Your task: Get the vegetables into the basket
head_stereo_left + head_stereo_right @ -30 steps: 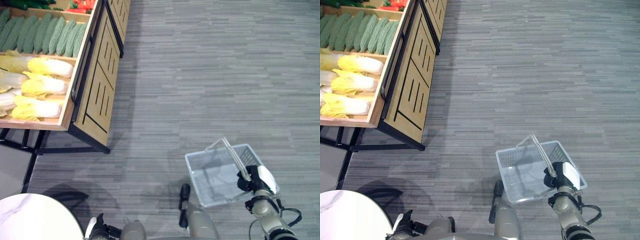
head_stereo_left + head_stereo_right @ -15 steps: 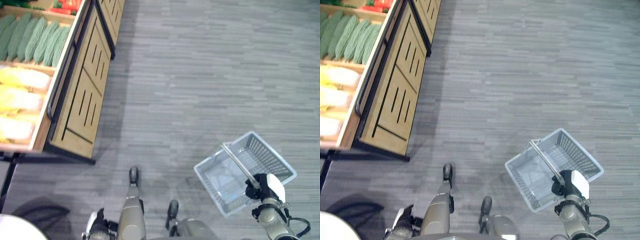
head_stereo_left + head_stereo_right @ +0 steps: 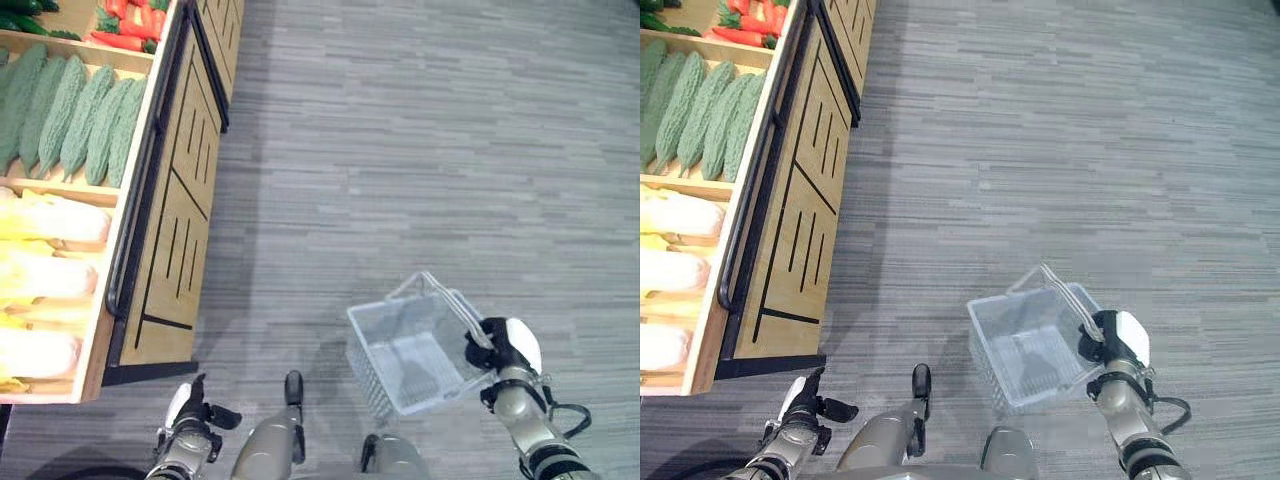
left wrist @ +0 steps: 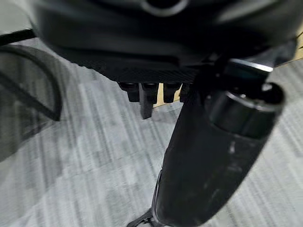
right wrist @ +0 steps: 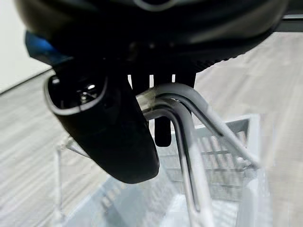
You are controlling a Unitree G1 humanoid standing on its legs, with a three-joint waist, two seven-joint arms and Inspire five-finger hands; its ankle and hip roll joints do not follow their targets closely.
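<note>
Green bumpy gourds (image 3: pixel 70 115), pale yellow cabbages (image 3: pixel 45 270) and red vegetables (image 3: pixel 125 20) lie in the bins of a wooden display stand (image 3: pixel 175 230) at the left. An empty grey plastic basket (image 3: pixel 372 365) hangs over the floor at the lower right. My right hand (image 3: pixel 505 350) is shut on its handles (image 5: pixel 182 113), which pass between the thumb (image 5: pixel 109 137) and the fingers. My left hand (image 3: pixel 190 425) hangs low at the lower left near the stand's front corner, with relaxed fingers (image 4: pixel 146 99) and nothing in it.
A black rail (image 3: pixel 140 200) runs along the stand's front edge. Grey striped floor (image 3: pixel 420 150) stretches ahead and to the right of the stand.
The camera has moved: the stand now shows closer, along the left edge. The basket has swung in my right hand from tilted out to the right to hanging further left. My grip is unchanged.
</note>
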